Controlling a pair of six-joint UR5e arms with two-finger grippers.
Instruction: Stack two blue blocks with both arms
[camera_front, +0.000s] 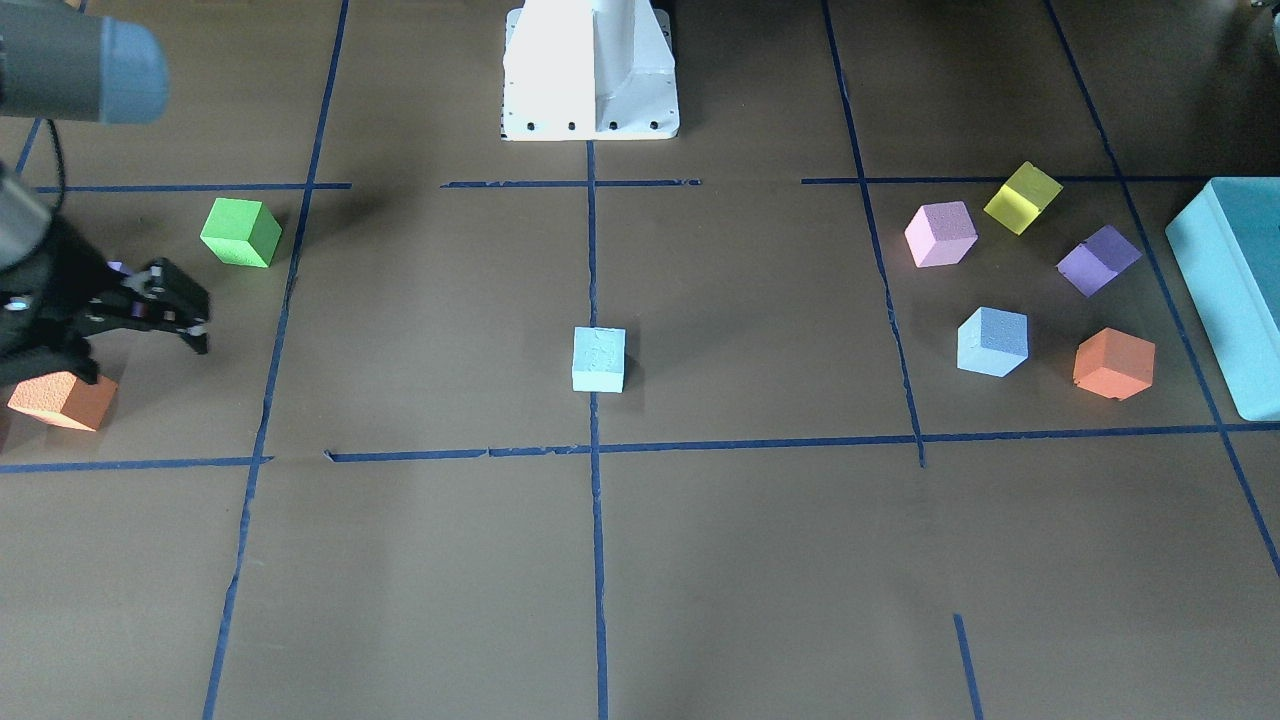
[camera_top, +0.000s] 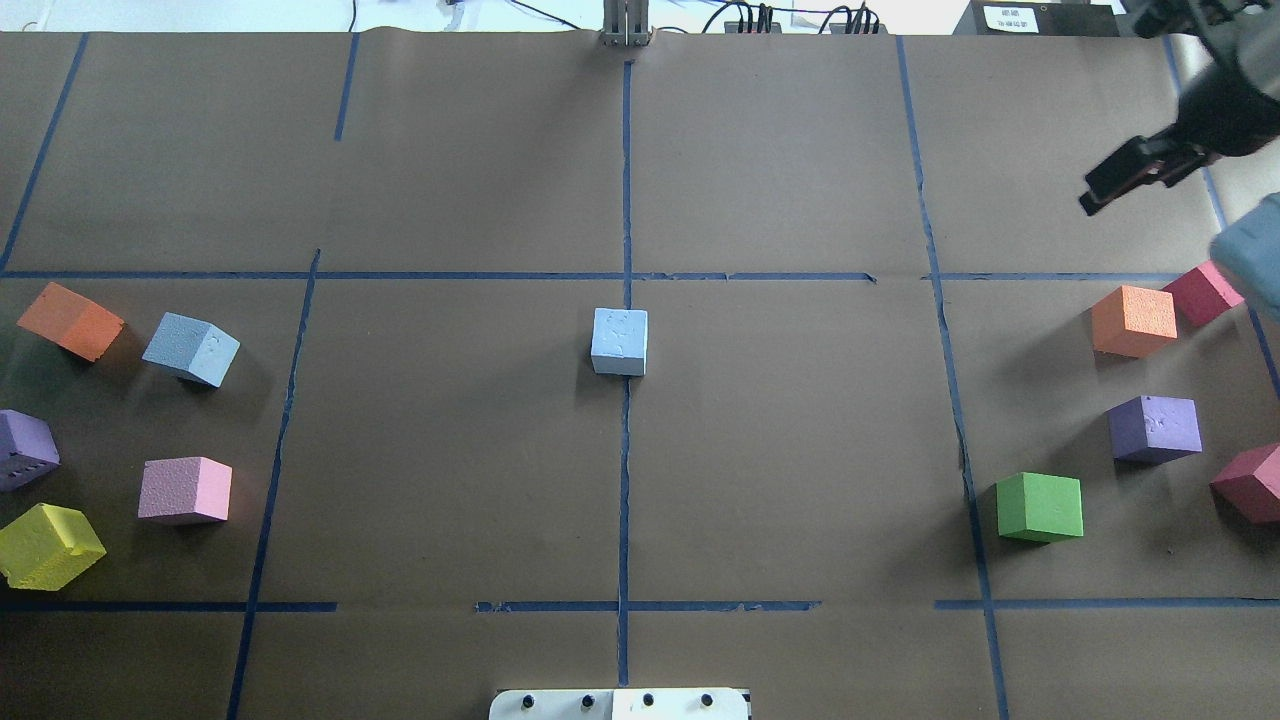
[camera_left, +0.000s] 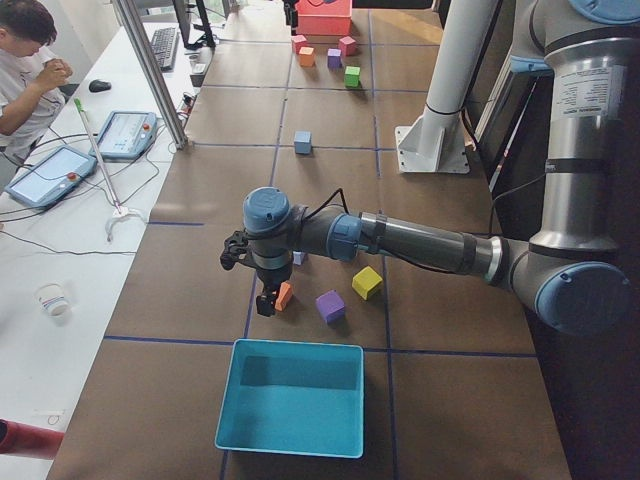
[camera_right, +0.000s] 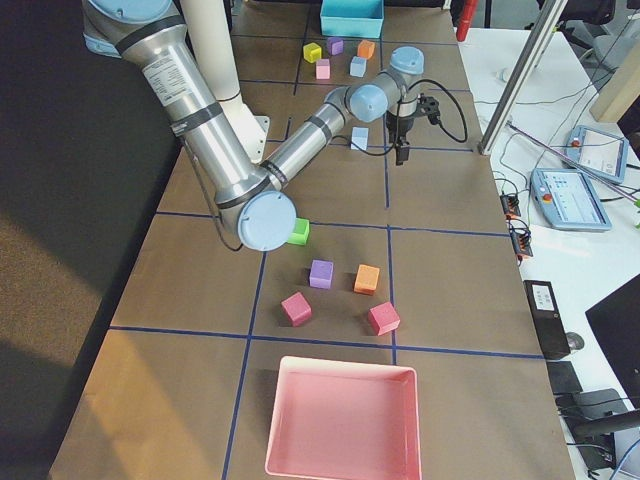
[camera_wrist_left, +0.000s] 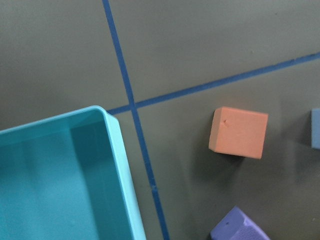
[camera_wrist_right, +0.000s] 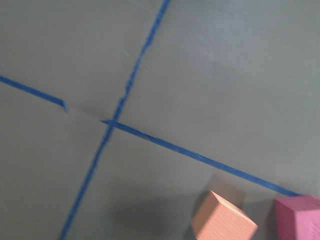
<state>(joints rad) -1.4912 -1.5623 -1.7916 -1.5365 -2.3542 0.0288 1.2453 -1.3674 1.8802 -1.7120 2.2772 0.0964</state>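
A pale cyan block (camera_front: 599, 359) (camera_top: 619, 341) sits alone on the centre tape line. A sky-blue block (camera_front: 992, 341) (camera_top: 190, 348) lies among the cubes on the robot's left side; its edge shows in the left wrist view (camera_wrist_left: 315, 128). My right gripper (camera_front: 145, 358) (camera_top: 1140, 165) hangs open and empty above an orange cube (camera_front: 62, 400), far from both blue blocks. My left gripper (camera_left: 262, 292) shows only in the exterior left view, above another orange cube (camera_left: 284, 296) near the sky-blue block. It is open.
A teal box (camera_front: 1225, 290) (camera_wrist_left: 50, 175) stands at the table's left end and a pink tray (camera_right: 340, 420) at its right end. Pink (camera_front: 940, 234), yellow (camera_front: 1022, 197), purple (camera_front: 1098, 260) and orange (camera_front: 1114, 363) cubes surround the sky-blue block. A green cube (camera_front: 240, 232) lies near my right gripper.
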